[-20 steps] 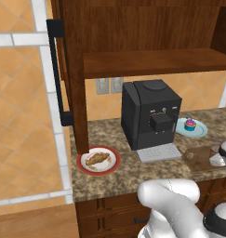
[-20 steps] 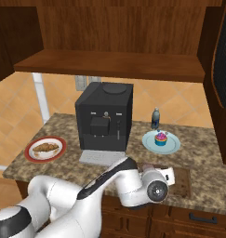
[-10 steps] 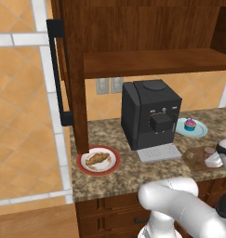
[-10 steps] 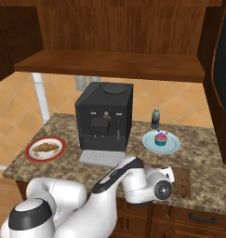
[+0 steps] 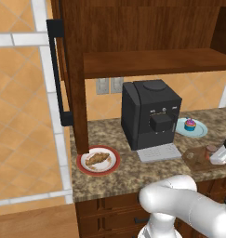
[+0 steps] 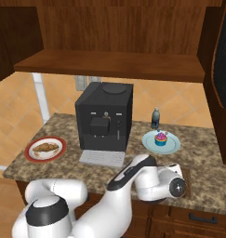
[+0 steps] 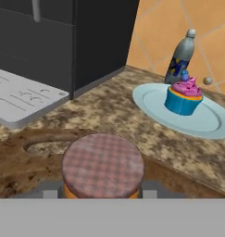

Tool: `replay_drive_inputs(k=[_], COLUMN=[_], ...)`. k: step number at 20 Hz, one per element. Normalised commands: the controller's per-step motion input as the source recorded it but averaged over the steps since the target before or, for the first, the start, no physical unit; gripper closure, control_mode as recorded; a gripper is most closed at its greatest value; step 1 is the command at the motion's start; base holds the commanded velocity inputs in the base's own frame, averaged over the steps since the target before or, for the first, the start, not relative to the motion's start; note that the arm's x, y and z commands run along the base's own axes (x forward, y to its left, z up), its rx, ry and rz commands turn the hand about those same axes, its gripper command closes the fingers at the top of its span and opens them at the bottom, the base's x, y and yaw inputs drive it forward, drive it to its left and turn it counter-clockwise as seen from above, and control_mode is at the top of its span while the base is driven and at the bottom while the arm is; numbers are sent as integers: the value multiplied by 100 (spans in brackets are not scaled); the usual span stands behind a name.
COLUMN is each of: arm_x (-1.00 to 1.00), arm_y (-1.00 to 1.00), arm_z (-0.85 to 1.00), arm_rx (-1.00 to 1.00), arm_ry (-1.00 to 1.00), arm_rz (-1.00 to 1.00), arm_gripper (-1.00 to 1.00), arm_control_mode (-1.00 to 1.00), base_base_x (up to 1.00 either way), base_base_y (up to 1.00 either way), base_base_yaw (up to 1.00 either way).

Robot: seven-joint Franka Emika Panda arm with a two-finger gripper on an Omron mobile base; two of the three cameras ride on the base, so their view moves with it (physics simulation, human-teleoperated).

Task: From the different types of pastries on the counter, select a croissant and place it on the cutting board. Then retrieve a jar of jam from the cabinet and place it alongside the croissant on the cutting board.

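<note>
Gripper (image 7: 101,193) is standing wide around the jar of jam (image 7: 103,167), checked lid between the finger tips, low over the near end of the cutting board (image 7: 12,171); cannot tell if the jar is touching the wood. Since a second ago the elbow has been swinging up while the jar is staying over the board, so a set-down looks close. Beyond, on the counter (image 7: 114,111), the cupcake (image 7: 183,97) is sitting on its blue plate (image 7: 151,99), bottle (image 7: 181,58) behind, coffee machine (image 7: 63,41) beside. Far left, the croissant (image 5: 97,159) is lying on the red-rimmed plate (image 5: 82,163), well apart from the board: that step is looking undone.
</note>
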Motion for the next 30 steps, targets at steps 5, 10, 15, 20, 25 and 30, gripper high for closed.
replay_drive_inputs(k=[5,10,15,20,25,30], arm_x=[0,-25,-60,-77,-68,-60], arm_y=[0,0,1,5,37,92], arm_z=[0,0,13,91,60,-21], arm_rx=[0,0,0,-4,-9,-22], arm_ry=[-5,-12,-14,-1,13,9], arm_rz=[0,3,3,-14,-17,-6], arm_gripper=[-100,-100,-100,-100,-100,-100], arm_control_mode=[-100,-100,-100,-100,-100,-100], base_base_x=[0,0,0,0,0,0], base_base_y=[0,0,0,0,0,0], base_base_yaw=[0,0,0,0,0,0])
